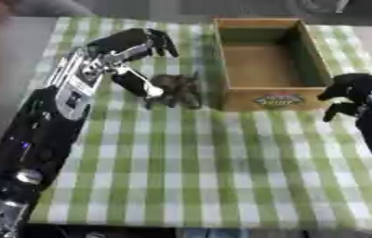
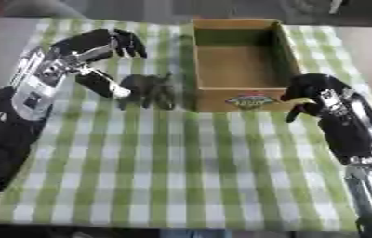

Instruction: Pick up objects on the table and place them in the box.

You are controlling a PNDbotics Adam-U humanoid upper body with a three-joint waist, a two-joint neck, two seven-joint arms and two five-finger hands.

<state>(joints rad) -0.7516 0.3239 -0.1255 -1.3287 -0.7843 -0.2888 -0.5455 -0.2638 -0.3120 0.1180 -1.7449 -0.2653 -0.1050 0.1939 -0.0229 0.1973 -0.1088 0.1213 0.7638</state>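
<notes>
green-and-white checked tablecloth (image 1: 222, 153), grey table (image 1: 14, 56) beneath

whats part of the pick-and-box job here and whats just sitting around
Part of the job:
- dark toy animal, standing left of the box
- wooden box, nothing visible inside
- left hand, open beside the toy
- right hand, near the box's right front corner

Just there:
- green checked tablecloth
</notes>
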